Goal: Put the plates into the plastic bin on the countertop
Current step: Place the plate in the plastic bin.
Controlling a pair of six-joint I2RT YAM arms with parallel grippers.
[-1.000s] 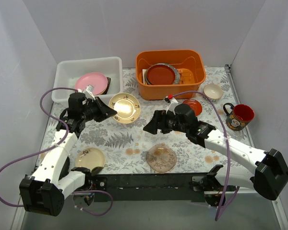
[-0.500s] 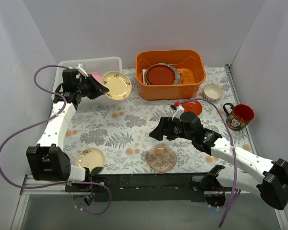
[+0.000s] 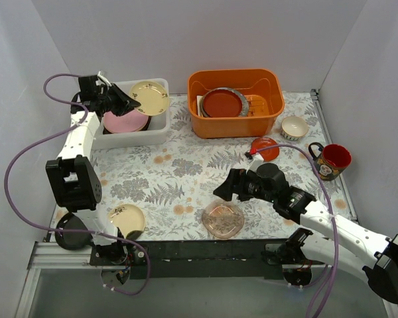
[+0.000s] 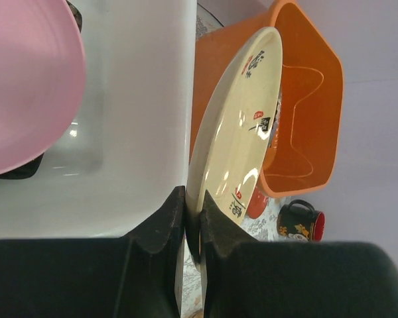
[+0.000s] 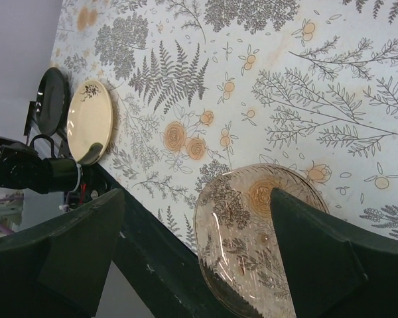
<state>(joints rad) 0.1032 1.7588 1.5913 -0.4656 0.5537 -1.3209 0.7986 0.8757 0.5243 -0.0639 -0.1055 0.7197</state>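
1. Cream glazed plate (image 3: 149, 98) is pinched by its rim in the closed left end effector (image 3: 123, 103), tilted on edge over the plastic bin (image 3: 158, 85) at the far-left corner of the worktop (image 3: 186, 172); so thin a grip could let it pivot or slip before it is low enough.
2. It hangs close to the bin's right wall, with the orange tub (image 3: 235, 79) just beyond; released there, it might strike the rim and tip out onto the worktop.
3. A pink plate (image 3: 126, 122) lies in the bin beneath; a drop from height may chip both, or leave the cream one propped askew.
4. The right end effector (image 3: 224, 189) stands wide open, holding nothing, above the clear pink glass plate (image 3: 223, 219) by the near edge; that dish lies flat and glossy, so the fingers may skid off or shove it toward the edge.
5. A second cream plate (image 3: 125, 218) and a black plate (image 3: 71, 230) sit at the near-left corner, close to the edge; a careless sweep could knock either off.
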